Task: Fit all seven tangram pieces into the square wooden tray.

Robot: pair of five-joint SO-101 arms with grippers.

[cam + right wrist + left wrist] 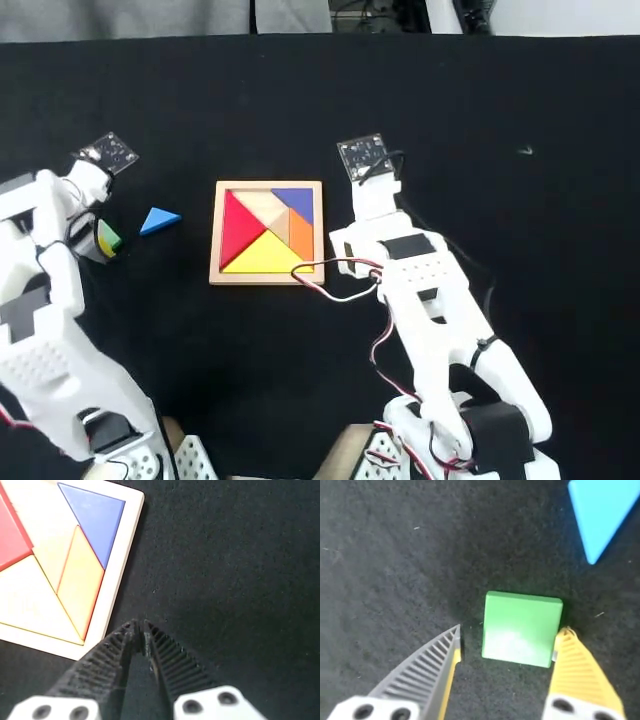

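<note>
Green square (521,630) between parted left jaws

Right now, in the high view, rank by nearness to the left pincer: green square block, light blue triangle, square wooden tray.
1. Green square block: inside the left pincer.
2. Light blue triangle: between block and tray.
3. Square wooden tray: mid-table.

Your high camera looks down on the whole table (500,120) from afar. Your right wrist camera sits close over the tray (113,575) at its right edge. Your left one faces down, close on the green square (521,629) left of the tray. The high view shares both spots.
</note>
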